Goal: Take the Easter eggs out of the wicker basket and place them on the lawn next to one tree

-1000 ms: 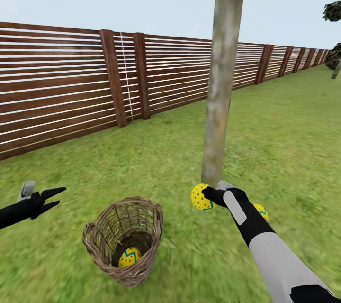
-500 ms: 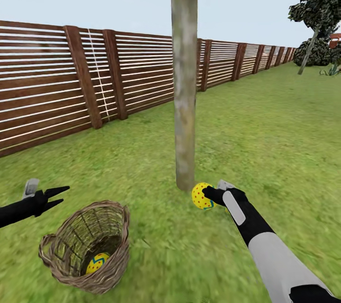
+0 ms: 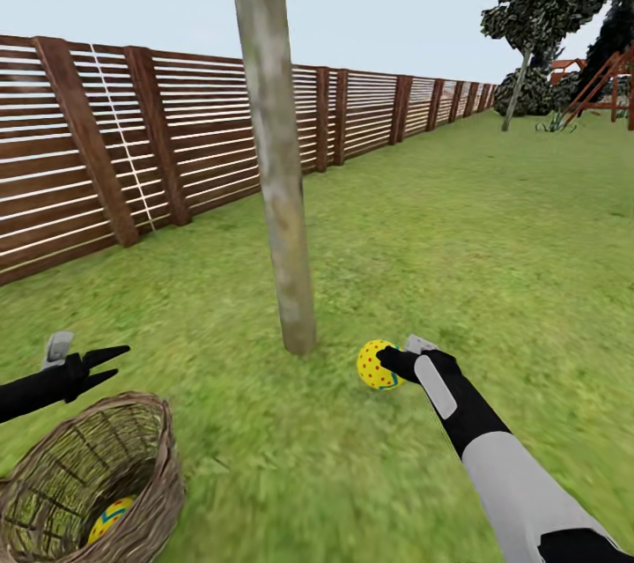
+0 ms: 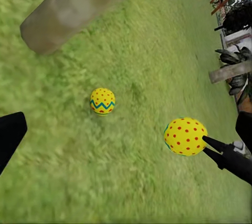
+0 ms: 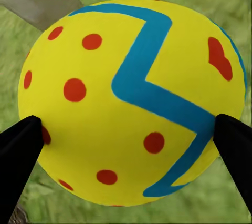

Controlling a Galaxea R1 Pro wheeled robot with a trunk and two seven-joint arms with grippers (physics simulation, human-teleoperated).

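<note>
Over the last 1 s the whole head view swung right, so that was the camera, not the things: basket (image 3: 84,492) slid from centre frame to the near-left corner, the tree (image 3: 283,263) drifted left and a far tree plus play frame came in. My right gripper (image 3: 387,364) sat in the same spot in frame throughout, clamped on egg 2 (image 3: 374,366), low over the lawn (image 3: 493,246) just beside the trunk base. I judged the place step nearly there; release pending. Left gripper (image 3: 104,367) hung spread and empty above the basket rim, where 1 egg (image 3: 110,521) lay inside, so 1 fetch remained. Left wrist view gave what the head view lacked: an earlier-placed egg (image 4: 103,101) lying on grass near the trunk, apart from the held one. Right wrist view confirmed both fingertips (image 5: 21,145) pinching the egg's sides. Fence (image 3: 202,122) ran behind.
</note>
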